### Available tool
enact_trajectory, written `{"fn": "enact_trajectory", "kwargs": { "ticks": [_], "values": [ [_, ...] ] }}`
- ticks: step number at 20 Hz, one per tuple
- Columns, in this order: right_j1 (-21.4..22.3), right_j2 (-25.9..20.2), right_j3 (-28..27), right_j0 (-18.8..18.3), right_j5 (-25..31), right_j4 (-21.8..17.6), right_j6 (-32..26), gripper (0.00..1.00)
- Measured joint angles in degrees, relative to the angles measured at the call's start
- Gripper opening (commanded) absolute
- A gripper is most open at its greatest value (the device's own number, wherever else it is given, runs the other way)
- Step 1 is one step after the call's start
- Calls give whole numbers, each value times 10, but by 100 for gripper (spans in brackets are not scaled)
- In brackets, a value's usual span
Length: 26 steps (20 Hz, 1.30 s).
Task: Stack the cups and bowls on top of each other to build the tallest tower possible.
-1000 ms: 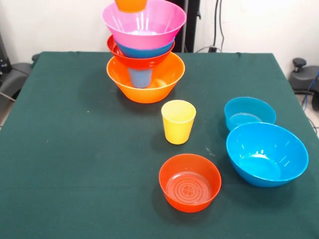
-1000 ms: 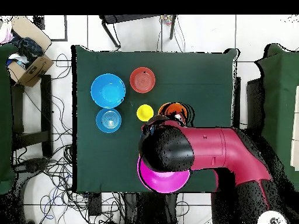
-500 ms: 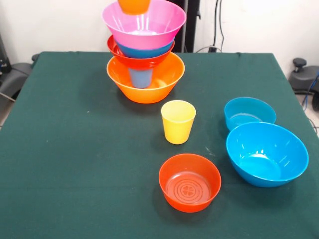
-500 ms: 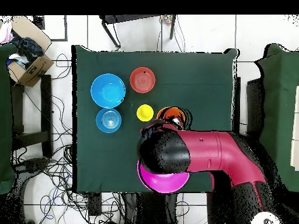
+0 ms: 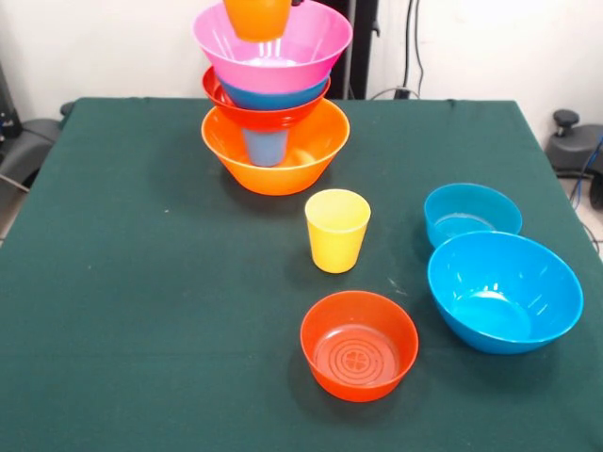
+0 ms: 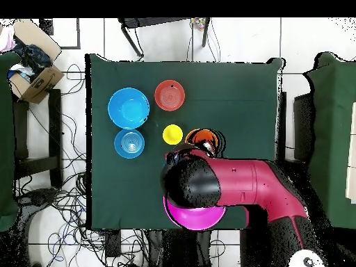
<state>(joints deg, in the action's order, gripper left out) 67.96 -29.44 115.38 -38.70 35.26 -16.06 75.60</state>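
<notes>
Pincer hidden, gripping the orange cup; orange cup (image 5: 256, 16) hangs over tower (image 5: 273, 104) at pink bowl (image 5: 301, 47). Unstacked on desk (image 5: 141, 282): yellow cup (image 5: 336, 230), red-orange bowl (image 5: 359, 346), two blue bowls (image 5: 504, 292).

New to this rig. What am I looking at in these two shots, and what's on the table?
It is one red and black robot arm stacking plastic tableware on a green table.

One camera looks across the table; the other looks straight down, where the arm hides most of the stack.

The tower has a big orange bowl at the bottom with a blue cup in it, then a red-orange bowl, a blue bowl and a pink bowl. An orange cup hangs at its top; the gripper itself is out of sight.

Loose: a yellow cup, a red-orange bowl and two blue bowls.
</notes>
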Motion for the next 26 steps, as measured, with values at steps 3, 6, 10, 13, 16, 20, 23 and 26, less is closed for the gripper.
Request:
{"fn": "enact_trajectory", "kwargs": {
  "ticks": [3,6,10,13,16,20,23,26],
  "values": [
    [-5,12,2,10,-4,0,19,0],
    [-11,23,5,18,-4,0,36,0],
    [-12,38,12,28,-4,0,56,0],
    [-11,46,18,32,-4,0,67,0],
    [-11,53,25,35,-4,0,72,0],
    [-11,63,30,40,-4,0,72,0],
    [-11,73,34,46,-4,0,72,0],
    [-11,85,37,53,-5,0,72,0]
  ]
}}
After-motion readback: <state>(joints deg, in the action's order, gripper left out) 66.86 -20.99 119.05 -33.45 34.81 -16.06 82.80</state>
